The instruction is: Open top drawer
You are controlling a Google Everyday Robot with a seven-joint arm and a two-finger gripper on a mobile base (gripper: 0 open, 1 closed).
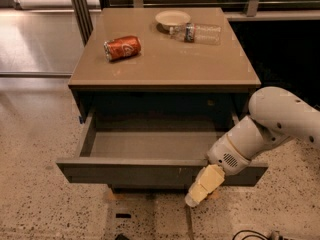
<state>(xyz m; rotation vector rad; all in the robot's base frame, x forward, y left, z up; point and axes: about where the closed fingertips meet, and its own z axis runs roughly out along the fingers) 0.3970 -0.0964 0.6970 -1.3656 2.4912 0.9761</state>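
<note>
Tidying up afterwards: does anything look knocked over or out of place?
Yes: the red can and the clear bottle both lie on their sides on the tabletop. The top drawer stands open; the gripper hangs before its front, right of centre.
</note>
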